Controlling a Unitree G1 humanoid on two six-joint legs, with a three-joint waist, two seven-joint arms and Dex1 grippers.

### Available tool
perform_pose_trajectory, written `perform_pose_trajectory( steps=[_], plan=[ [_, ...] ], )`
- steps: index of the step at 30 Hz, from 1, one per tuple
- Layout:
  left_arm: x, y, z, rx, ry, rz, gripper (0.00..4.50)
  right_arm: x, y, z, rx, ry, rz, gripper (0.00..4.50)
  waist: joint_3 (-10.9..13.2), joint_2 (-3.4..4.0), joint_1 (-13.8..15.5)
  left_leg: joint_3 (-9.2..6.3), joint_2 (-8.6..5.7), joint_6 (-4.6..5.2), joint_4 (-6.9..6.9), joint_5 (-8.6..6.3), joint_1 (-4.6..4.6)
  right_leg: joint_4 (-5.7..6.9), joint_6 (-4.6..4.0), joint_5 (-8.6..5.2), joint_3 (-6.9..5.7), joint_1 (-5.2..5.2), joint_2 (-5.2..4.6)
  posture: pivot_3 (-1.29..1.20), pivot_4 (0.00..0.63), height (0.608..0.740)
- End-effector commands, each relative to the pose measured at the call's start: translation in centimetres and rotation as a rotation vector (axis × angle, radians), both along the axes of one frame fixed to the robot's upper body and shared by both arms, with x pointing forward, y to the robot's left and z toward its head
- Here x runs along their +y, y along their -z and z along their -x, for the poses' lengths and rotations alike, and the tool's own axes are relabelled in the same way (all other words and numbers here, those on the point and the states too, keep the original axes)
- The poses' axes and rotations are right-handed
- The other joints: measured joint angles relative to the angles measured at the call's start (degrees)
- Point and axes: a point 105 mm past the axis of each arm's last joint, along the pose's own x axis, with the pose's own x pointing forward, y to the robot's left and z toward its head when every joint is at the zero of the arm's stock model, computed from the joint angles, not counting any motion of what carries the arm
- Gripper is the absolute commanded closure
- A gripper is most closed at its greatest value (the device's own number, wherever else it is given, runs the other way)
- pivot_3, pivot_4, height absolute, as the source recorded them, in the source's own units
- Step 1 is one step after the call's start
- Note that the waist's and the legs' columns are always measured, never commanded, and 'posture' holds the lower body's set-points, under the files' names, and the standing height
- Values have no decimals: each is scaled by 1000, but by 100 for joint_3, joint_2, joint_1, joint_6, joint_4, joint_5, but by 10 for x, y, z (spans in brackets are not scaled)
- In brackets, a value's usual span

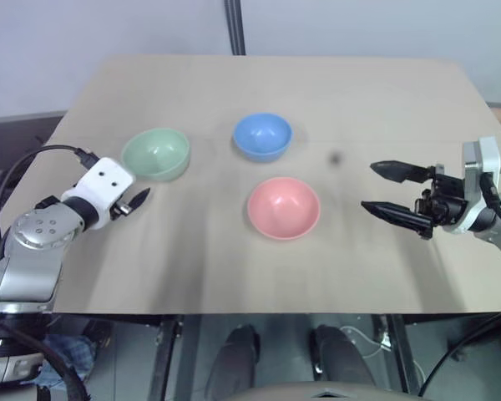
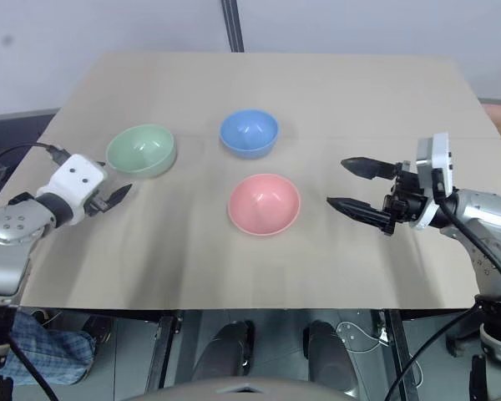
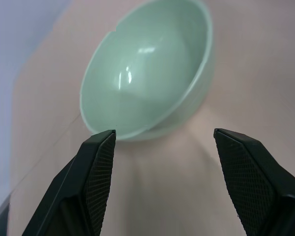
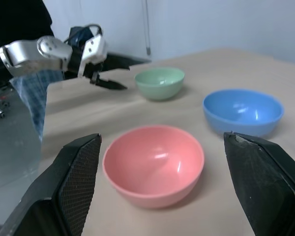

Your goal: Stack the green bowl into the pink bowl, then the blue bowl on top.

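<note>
The tabletop [image 1: 384, 109] is a pale tan board carrying three bowls of unequal size, all upright, all empty and all apart from one another.

The right claw [image 2: 351, 184] hangs above the tabletop on the right side, pointing level toward the bowls. Its two black fingers are spread wide, one above the other in the head views, and grasp nothing. In the right wrist view the pink bowl sits between the two fingers [image 4: 73, 182], some way ahead of their tips.

The left claw [image 1: 136, 200] is at the left side of the tabletop, just beside the green bowl and aimed at it. Its fingers [image 3: 101, 162] are released and stand apart, empty; in the left wrist view the green bowl lies directly ahead of the gap between them, and the tips do not touch its rim.

The pink bowl [image 1: 283, 207] rests near the middle of the tabletop, the nearest of the three to the robot.

The green bowl [image 1: 155, 154] rests at the left, farther back than the pink bowl.

The blue bowl [image 1: 262, 136] rests farthest back, between the other two in left-right terms, near the pink bowl.
</note>
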Motion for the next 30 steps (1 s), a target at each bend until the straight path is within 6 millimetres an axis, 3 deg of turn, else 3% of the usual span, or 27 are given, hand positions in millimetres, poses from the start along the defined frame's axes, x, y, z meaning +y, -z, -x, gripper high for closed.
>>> perform_pose_trajectory(
  steps=[1,9,15,20,23,30],
  plan=[
    [-1,-3,-15,-12,8,-76,1112,-1,-13,2,-75,7,-4,339,1,-1,4,0,-1,0,0,0,0,3,0,0,-1,-1,1,0,150,740],
    [-10,4,-44,47,100,-235,1112,-2,-12,1,-75,20,9,339,2,-2,-4,1,-2,0,1,0,-8,6,0,0,-1,-8,0,0,150,740],
    [-21,16,-54,112,198,-331,1112,-3,-11,2,-75,32,14,339,2,-2,-8,2,-4,0,1,0,-8,9,0,0,0,-10,-1,0,150,740],
    [-34,15,-59,127,287,-364,2623,-5,-13,4,-84,42,7,278,2,-2,0,0,-5,0,5,1,-10,12,1,1,-1,-9,-1,0,150,740],
    [-37,17,-59,135,303,-373,3868,-7,-12,3,-85,53,13,278,2,-2,-9,0,-6,0,6,1,-11,12,1,1,-1,-10,-2,0,150,740],
    [-67,18,-60,121,405,-354,3868,-9,-10,3,-80,61,22,278,1,-3,-1,-1,-6,0,11,1,-11,17,1,1,-1,-9,-2,0,150,740]
  ],
)
